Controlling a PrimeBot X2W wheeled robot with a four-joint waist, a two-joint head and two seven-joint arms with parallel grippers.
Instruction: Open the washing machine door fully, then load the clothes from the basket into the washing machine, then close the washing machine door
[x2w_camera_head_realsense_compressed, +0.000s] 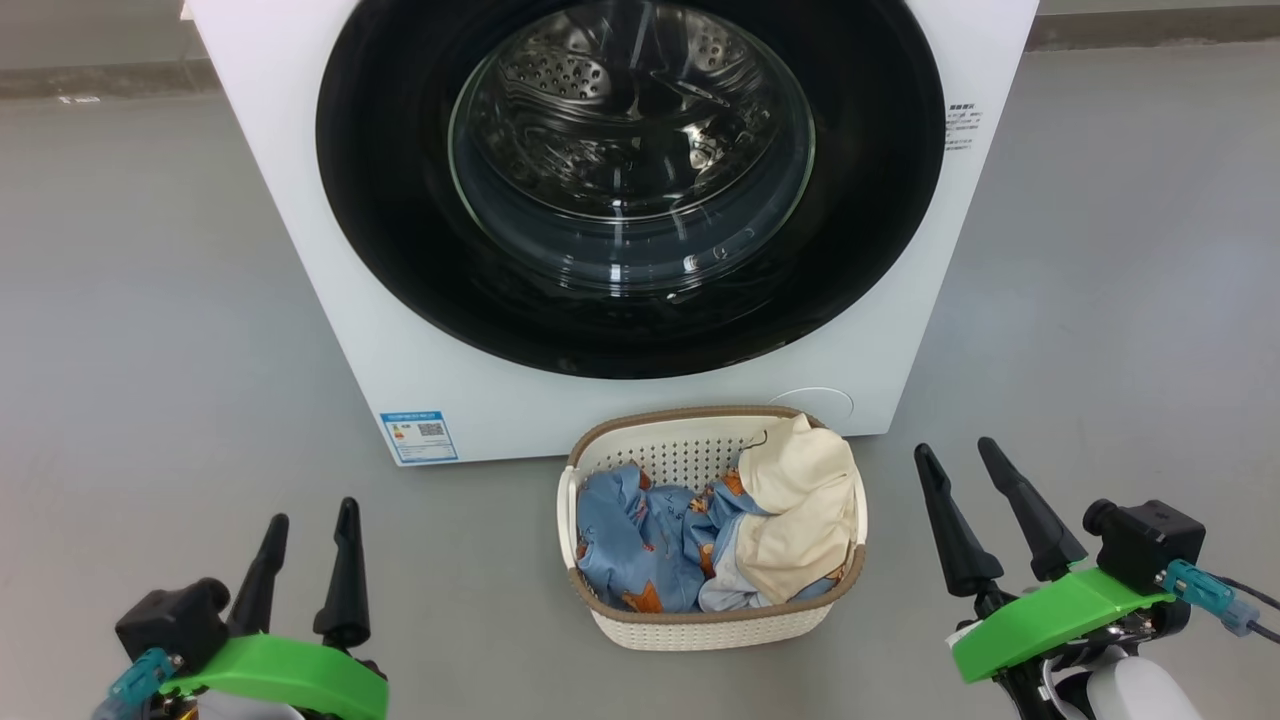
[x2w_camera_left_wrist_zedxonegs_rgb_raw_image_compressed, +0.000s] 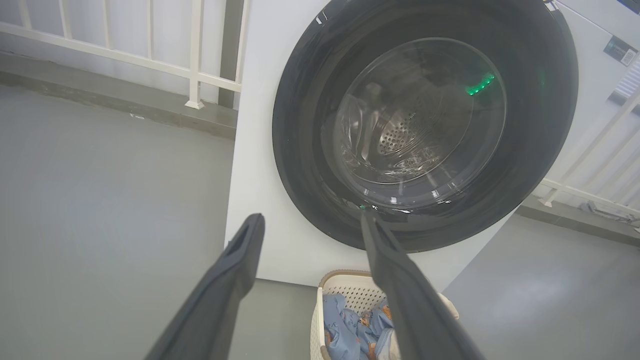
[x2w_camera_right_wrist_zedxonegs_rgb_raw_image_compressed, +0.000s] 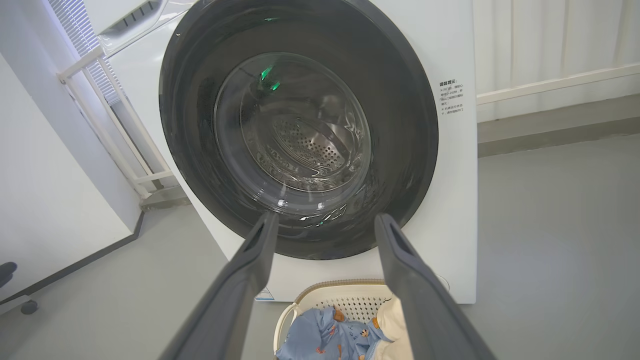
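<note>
Head view: basket (x2w_camera_head_realsense_compressed: 700, 625) lies between left gripper (x2w_camera_head_realsense_compressed: 313, 512) and right gripper (x2w_camera_head_realsense_compressed: 952, 447).

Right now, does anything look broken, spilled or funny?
No, nothing stands out. The door is shut flat on the washer. The basket stands upright on the floor in front of it, with the clothes heaped inside. Nothing has spilled out.
</note>
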